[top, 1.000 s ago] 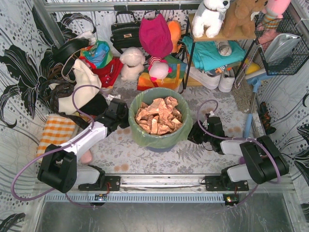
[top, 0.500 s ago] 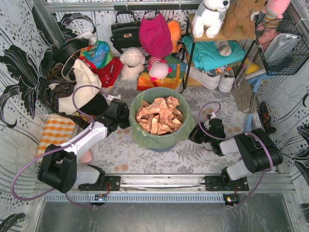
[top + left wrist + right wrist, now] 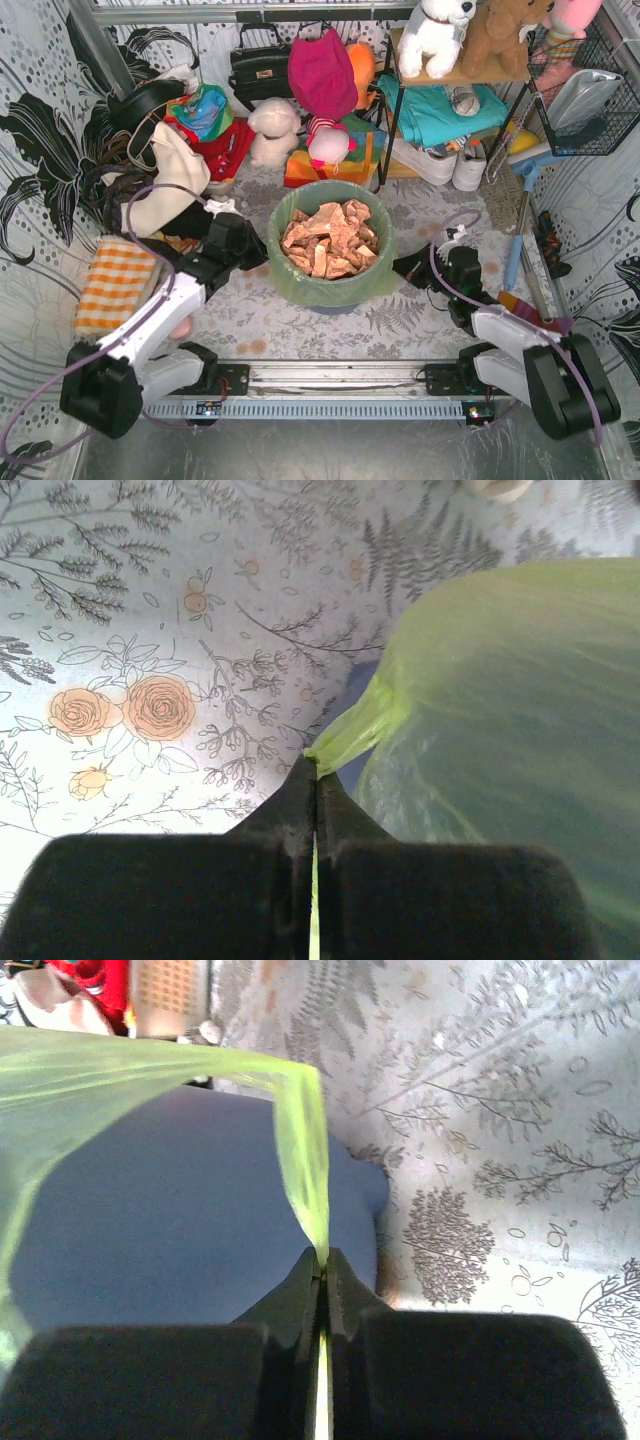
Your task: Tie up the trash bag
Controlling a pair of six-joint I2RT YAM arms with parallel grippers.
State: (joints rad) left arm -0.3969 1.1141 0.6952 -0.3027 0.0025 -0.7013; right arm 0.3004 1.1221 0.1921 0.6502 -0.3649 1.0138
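The trash bag (image 3: 325, 278) lines the round blue-grey bin (image 3: 330, 306) in the middle of the table (image 3: 270, 322). Its rim is folded down over the bin's lip, and crumpled brown paper (image 3: 325, 240) is heaped inside.

Your left fingers (image 3: 255, 248) are shut tight on a pinched tail of green film at the bag's left rim. In the left wrist view the tail rises from the fingers (image 3: 308, 780) to the bulging bag (image 3: 500, 700). Your right fingers (image 3: 405, 268) are also fully closed, on a thin flap pulled out from the right rim. In the right wrist view it stretches taut from the fingers (image 3: 318, 1265) across the bin wall (image 3: 180, 1210) to the bag (image 3: 150, 1065). Both pinches sit in from the edge of the film.

Any lettering on the black handbag (image 3: 258, 68) is too small to read.

For room, you have open floral table between the bin and the arm bases. An orange checked cloth (image 3: 115, 280) lies near your left arm. Plush toys (image 3: 272, 130) crowd behind the bin, and a blue handle (image 3: 515, 250) leans near your right arm.
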